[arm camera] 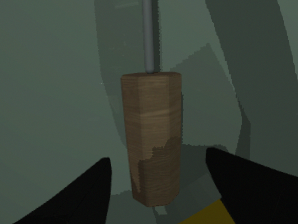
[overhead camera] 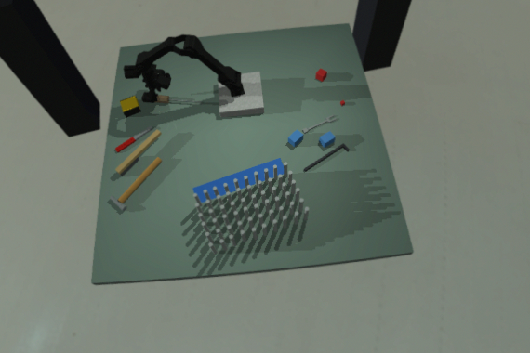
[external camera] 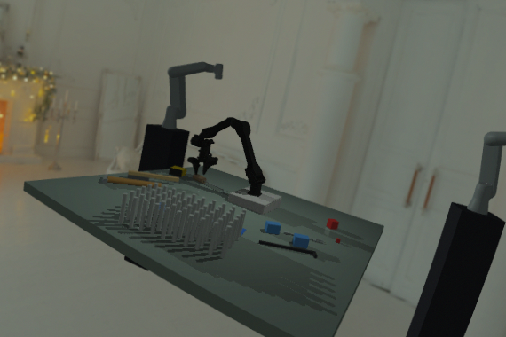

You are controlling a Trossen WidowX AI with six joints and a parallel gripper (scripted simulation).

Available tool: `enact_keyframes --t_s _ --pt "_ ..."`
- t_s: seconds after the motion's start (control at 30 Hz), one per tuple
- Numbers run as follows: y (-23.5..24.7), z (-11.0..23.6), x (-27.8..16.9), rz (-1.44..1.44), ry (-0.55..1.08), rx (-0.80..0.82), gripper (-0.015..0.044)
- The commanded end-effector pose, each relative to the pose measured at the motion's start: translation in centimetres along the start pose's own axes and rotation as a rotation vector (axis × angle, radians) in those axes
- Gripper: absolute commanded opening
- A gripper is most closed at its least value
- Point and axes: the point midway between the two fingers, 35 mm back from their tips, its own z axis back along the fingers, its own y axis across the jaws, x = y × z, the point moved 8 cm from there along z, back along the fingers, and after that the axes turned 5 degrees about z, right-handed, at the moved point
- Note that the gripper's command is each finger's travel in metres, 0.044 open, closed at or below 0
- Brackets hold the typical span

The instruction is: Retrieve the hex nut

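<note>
red cube [overhead camera: 321, 74], two blue cubes [overhead camera: 295, 137], yellow-black block [overhead camera: 130, 105]

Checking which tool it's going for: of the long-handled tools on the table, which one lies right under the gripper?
The wooden-handled thin rod tool, beside the yellow block; the gripper straddles its handle, not yet gripping.

Two blue cubes [overhead camera: 295, 137], one red cube [overhead camera: 321, 74], one yellow block [overhead camera: 130, 105], one fork [overhead camera: 321, 124], one hammer [overhead camera: 138, 183]
</note>
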Motion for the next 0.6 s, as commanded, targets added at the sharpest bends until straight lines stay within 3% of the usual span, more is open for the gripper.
enact_keyframes --t_s 0.0,0.57 --pt "0.0 -0.8 0.1 -0.006 -0.005 0.003 0.028" --pt "0.1 -3.5 0.2 -0.004 -0.004 0.003 0.028"
